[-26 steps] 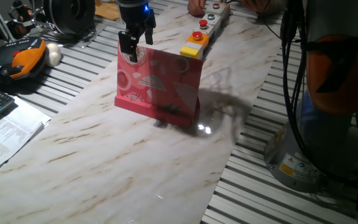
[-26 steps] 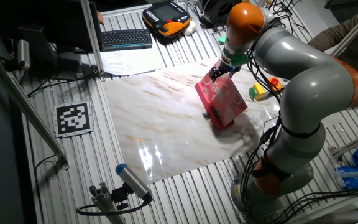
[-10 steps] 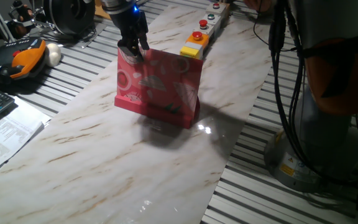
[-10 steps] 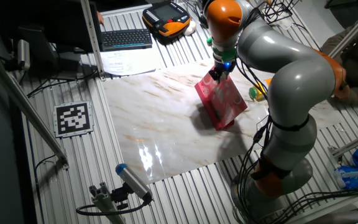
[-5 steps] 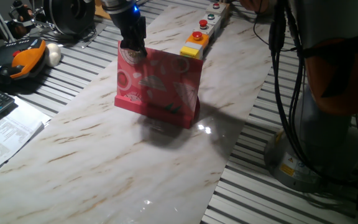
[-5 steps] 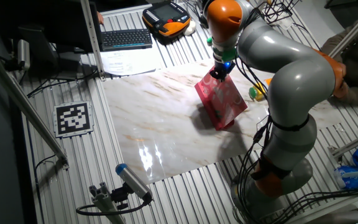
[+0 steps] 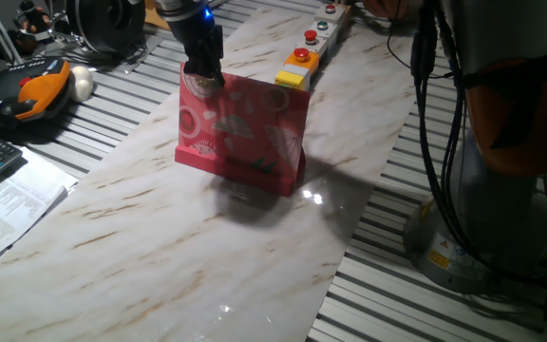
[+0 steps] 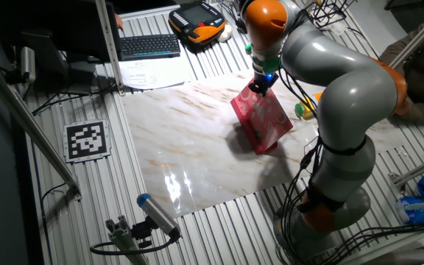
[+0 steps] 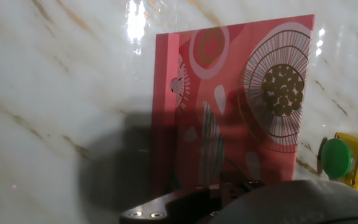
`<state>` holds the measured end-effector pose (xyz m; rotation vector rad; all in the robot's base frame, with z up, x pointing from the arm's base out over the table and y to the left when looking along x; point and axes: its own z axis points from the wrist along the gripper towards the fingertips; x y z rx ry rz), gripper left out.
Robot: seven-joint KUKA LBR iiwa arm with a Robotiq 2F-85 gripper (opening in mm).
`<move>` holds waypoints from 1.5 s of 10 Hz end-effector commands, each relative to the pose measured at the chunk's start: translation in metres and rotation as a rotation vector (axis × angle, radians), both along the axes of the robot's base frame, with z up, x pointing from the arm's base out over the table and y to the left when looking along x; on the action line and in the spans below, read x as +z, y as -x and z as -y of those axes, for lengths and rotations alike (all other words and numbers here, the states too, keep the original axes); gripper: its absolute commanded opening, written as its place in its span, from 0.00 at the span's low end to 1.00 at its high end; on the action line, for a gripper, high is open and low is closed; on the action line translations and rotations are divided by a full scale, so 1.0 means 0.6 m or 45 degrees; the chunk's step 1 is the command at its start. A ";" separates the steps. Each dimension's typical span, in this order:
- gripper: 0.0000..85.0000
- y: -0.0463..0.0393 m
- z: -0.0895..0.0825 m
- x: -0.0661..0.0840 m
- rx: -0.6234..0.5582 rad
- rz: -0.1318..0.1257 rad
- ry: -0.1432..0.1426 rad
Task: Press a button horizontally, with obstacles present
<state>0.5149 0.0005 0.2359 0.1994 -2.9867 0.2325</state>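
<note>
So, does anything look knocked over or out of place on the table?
Nothing is tipped or spilled: the pink board stands upright on its base lip. The one odd thing is the gripper, right at the board's top corner, at the end away from the yellow button box. Whether it touches the board I cannot tell.

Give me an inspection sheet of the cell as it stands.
Surface: marble-look tabletop, glare spots.
Job's things: pink board upright on its base lip; button in yellow housing just behind it.
Clutter: grey button strip beyond the button.
Grippers: claw at the board's top corner; fingers fully shut.
Cables: black bundle hanging beside the arm base.
Surroundings: keyboard, orange pendant, papers, marker tag.
</note>
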 end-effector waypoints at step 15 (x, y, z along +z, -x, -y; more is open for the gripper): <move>0.00 -0.001 0.016 0.014 -0.090 0.243 -0.062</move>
